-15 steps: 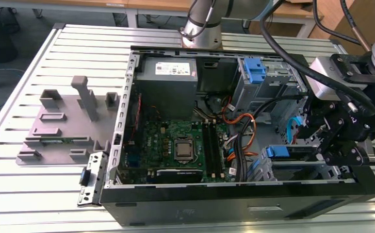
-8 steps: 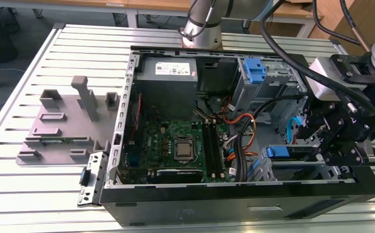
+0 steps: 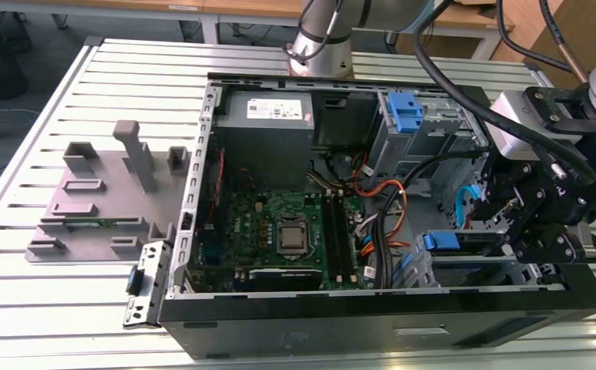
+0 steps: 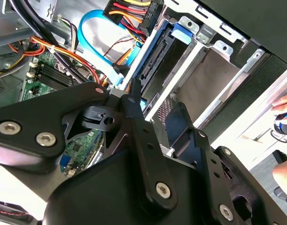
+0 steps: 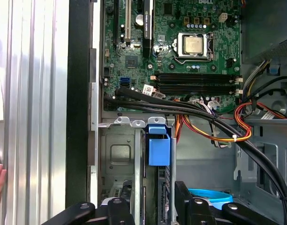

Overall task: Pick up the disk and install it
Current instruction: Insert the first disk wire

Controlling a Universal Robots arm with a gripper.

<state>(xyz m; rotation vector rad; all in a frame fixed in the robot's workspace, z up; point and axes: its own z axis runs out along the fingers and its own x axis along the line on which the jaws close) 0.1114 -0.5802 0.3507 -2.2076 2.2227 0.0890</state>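
Taking the motherboard (image 3: 277, 223) as centre: the power supply (image 3: 267, 116) lies beyond it, the fixture plate (image 3: 97, 204) well off to the exterior view's left, and the drive cage (image 3: 467, 271) just to the exterior view's right, with the disk (image 3: 447, 241) seemingly inside that cage.

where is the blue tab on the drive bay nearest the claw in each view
Exterior view: blue tab on the drive bay at the exterior view's right.
First wrist view: blue tab at the bay's mouth, just off the motherboard.
Second wrist view: blue tab beside the silver bay brackets.
Shared landmark: the black memory slots.
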